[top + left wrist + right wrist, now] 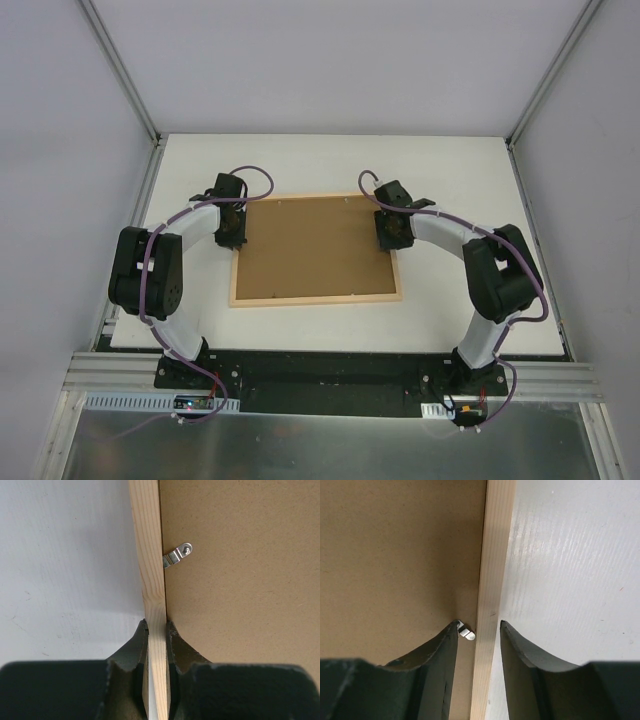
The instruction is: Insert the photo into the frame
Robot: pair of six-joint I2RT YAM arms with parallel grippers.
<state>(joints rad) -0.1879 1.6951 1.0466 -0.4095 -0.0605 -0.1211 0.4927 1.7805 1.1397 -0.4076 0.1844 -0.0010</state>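
Workspace: flat white table [300, 160]. A rectangular frame of narrow light natural-wood strips [315, 298] lies flat on it, back side up, roughly midway between the two arms. A plain brown backing board [315, 245] sits inside the frame and fills it from strip to strip.

Photo: shows in no view. Cannot tell whether it lies under the board.

Left gripper [156, 627]: at the frame's left strip, about midway along it. Left wrist view shows both dark fingers pressed against the strip, one on the outer face and one on the inner, board-side face. Jaws narrow, clamped on the wood with no gap showing. Further along the same strip, beyond the fingertips, a small silver metal turn-clip [177, 555] lies on the board, with one end against the strip's inner edge.

Right gripper [479, 624]: at the frame's right strip, about midway along it, opposite the left gripper. Jaws part-way apart and straddling the strip. The outer finger stands clear of the wood, with white table showing between them. The inner finger is over the board, its tip touching or just beside a second small silver clip [466, 632] at the strip's inner edge. Cannot tell whether finger and clip make contact. Nothing is gripped on this side.

Frame sits a little skewed to the table's edges in the top view.
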